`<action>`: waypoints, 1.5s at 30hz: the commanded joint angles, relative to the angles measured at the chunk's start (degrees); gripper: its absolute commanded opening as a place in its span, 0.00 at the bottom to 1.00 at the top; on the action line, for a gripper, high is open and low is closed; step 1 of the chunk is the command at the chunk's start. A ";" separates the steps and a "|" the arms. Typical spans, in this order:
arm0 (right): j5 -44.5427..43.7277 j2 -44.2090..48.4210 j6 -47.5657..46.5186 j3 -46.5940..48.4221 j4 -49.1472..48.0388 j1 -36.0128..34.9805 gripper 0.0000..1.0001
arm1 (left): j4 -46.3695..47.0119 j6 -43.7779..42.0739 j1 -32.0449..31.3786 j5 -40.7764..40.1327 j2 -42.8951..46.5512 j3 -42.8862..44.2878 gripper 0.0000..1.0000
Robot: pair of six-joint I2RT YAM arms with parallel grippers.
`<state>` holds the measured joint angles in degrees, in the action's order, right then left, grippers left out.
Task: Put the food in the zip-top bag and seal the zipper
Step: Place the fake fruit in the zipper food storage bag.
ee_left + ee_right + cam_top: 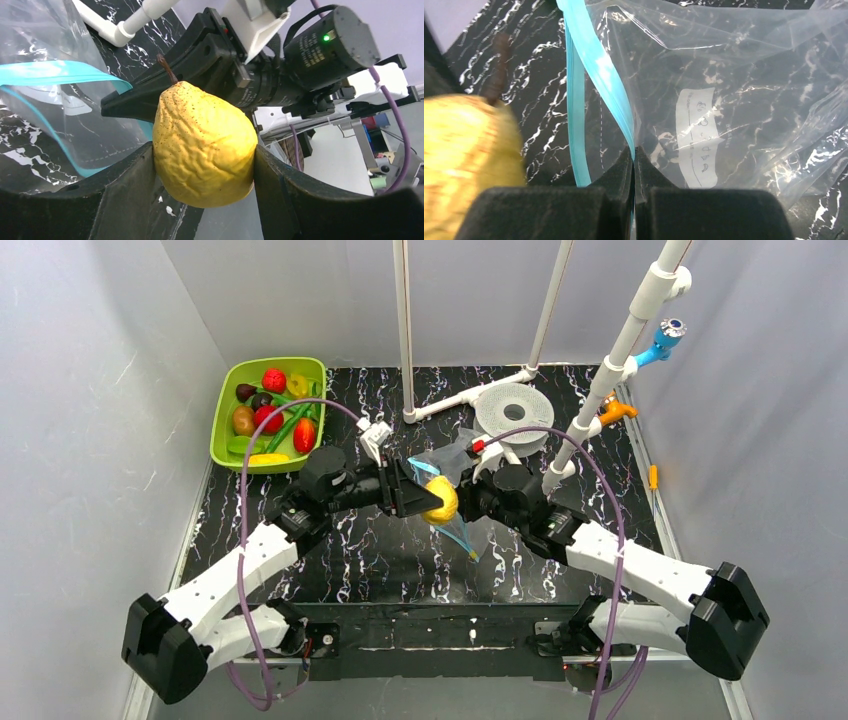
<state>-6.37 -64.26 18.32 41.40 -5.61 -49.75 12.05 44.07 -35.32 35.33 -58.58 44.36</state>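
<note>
Holding a pear in the left tool beside the zip-top bag, hanging above the bench, zipper pinched in the right tool. Probably limp, slippery film; best gripped by that stiffer strip.

Tray sits at far-left corner of tabletop, with food pieces lying in it. At mid-tabletop, pear is clamped between the fingers of left end effector. Bag is just right of it, zipper edge toward the pear and pinched in the closed right end effector. Disc lies behind and right of the bag, beside the foot of the pipe stand.
</note>
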 commanded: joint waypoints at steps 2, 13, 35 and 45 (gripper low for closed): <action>4.44 3.10 1.54 -1.35 -5.07 0.75 0.01 | 5.06 0.15 -2.48 -4.02 -2.84 -2.16 0.18; 7.43 5.23 2.10 -2.45 -5.90 1.30 0.01 | 2.41 -0.11 -2.53 -12.16 -2.07 -8.57 0.19; 9.85 4.13 1.67 -3.26 -7.83 1.30 0.01 | -0.74 -1.98 -2.82 -20.82 -2.19 -4.11 0.98; 8.50 3.39 1.54 -3.41 -7.92 1.30 0.01 | -14.22 -5.47 -2.53 -27.17 4.17 0.35 0.98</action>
<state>2.79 -60.48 19.62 38.39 -10.30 -48.14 4.33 40.72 -37.91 12.61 -58.48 41.72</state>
